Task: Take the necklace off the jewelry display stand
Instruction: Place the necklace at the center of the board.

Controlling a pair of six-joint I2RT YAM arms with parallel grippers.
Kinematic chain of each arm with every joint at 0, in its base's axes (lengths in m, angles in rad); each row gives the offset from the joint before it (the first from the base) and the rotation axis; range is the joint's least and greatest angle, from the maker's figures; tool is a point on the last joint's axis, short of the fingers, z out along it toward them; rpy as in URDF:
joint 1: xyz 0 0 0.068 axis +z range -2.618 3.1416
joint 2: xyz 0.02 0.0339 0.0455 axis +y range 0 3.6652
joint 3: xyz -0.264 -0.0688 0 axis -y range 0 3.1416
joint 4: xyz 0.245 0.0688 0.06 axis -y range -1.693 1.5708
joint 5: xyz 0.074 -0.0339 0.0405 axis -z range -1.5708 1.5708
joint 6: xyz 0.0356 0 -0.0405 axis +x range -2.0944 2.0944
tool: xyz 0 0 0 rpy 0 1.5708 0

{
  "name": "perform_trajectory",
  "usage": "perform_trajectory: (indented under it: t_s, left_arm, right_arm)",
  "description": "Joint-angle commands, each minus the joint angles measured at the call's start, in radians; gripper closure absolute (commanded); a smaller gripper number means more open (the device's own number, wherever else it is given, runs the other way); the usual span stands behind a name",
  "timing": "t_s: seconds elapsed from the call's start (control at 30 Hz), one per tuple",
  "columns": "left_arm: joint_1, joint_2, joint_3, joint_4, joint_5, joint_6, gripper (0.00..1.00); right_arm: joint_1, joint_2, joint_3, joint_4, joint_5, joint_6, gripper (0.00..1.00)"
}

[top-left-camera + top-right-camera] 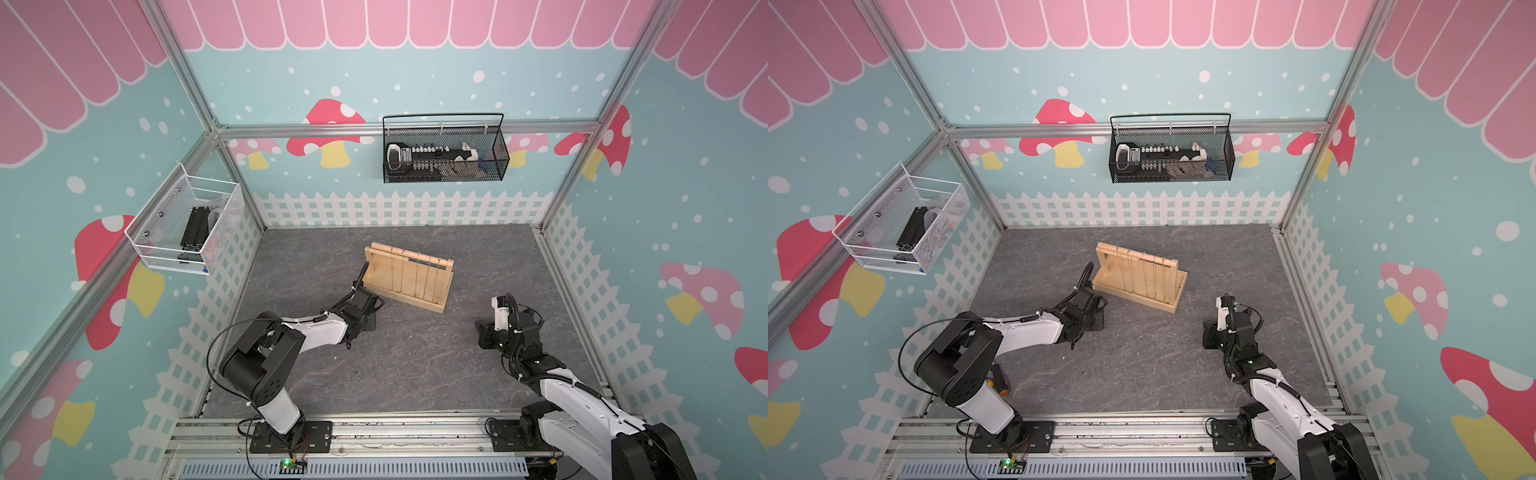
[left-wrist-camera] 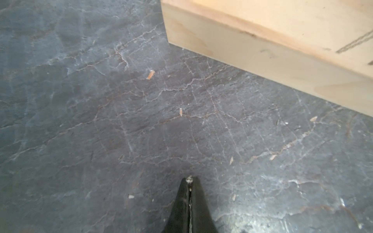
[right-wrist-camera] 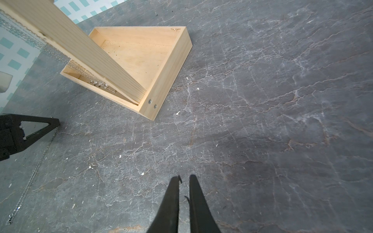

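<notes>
— Count them?
— One pale wooden jewelry display stand [image 1: 439, 306], two grippers, one fine silver necklace [image 3: 38, 161]. Chains [image 3: 56, 53] on its round dowel [image 1: 411, 255]: perhaps six, too thin to be sure.
— And the necklace?
— Off the stand, beside it, pinched in the left gripper [image 3: 57, 121], whose jaws are pressed together. The right gripper [image 3: 184, 178] has its tapered black jaws slightly apart and empty, above the slate-patterned table [image 3: 262, 100].

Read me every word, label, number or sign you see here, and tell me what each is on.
No text here can be read.
Right arm: dark print on its white wrist part, too blurred to read.
Black basket: pale marks on the item inside, too small to read.
Stand: no print, only dark strokes on the wood in the left wrist view.
</notes>
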Motion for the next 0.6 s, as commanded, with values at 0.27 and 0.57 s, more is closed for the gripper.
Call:
perform_trajectory:
  t_s: [0.27, 0.57]
  left_arm:
    - [0.006, 0.015, 0.022, 0.016, -0.018, -0.003, 0.87]
    - [0.006, -0.036, 0.009, -0.002, -0.02, -0.009, 0.74]
  right_arm:
    - [0.005, 0.011, 0.031, 0.016, -0.001, 0.013, 0.86]
    - [0.005, 0.014, 0.031, 0.017, -0.003, 0.013, 0.86]
